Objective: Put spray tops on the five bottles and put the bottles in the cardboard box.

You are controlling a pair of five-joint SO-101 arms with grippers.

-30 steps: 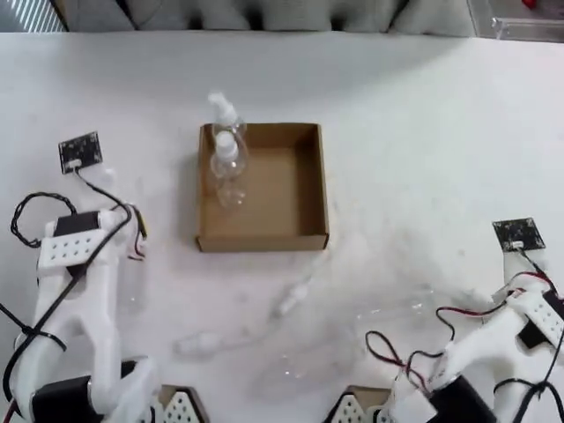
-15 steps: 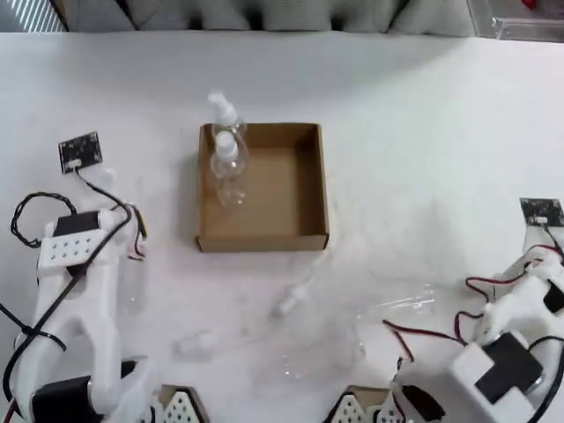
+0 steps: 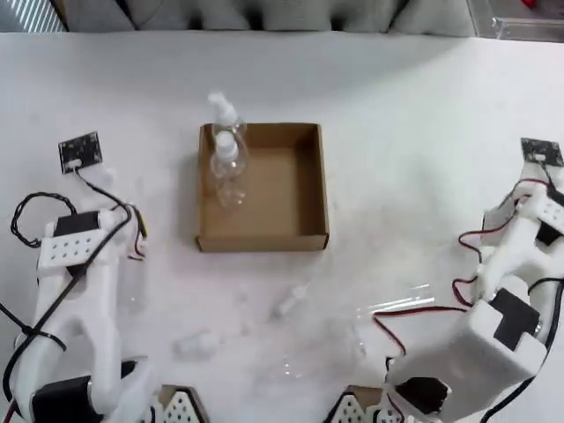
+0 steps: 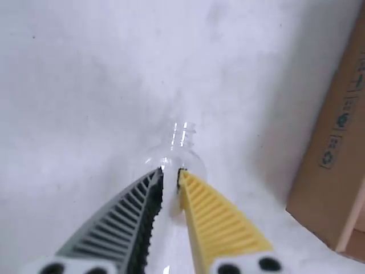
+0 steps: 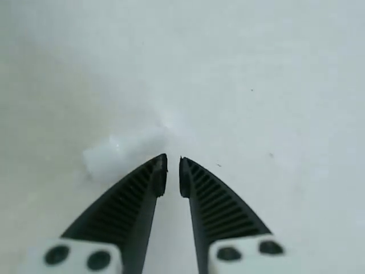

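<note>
White spray top (image 5: pixel 111 157) lies crosswise just past my right gripper (image 5: pixel 172 168) (jaws nearly closed). Left gripper (image 4: pixel 171 177), likewise narrow, points at clear bottle (image 4: pixel 179 140).

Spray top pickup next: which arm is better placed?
Right. Its gripper hangs right beside a spray top; the left gripper is at an uncapped bottle near the cardboard box.

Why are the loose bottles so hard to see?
High view: a clear bottle shows as faint glints on the bright white table. Left wrist view: highlights mark a bottle neck. Right wrist view: the white spray top nearly blends in.
</note>
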